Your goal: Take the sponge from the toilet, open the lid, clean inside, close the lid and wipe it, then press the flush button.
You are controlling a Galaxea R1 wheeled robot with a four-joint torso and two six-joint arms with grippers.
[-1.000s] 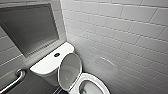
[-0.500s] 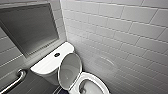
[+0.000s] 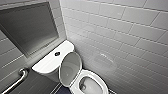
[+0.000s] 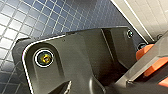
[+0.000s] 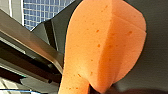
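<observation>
With the smooth white oval lid (image 3: 70, 67) raised at lower centre of the head view, the right jaws, apparently clamped on the orange-red soft sponge (image 5: 100, 47), should lower it into the glossy white ceramic toilet (image 3: 102, 81) and sweep the bowl wall firmly.

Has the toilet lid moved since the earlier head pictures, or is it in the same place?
No. The lid stands raised against the cistern, its top edge just under the flush button, as in both earlier head pictures.
</observation>
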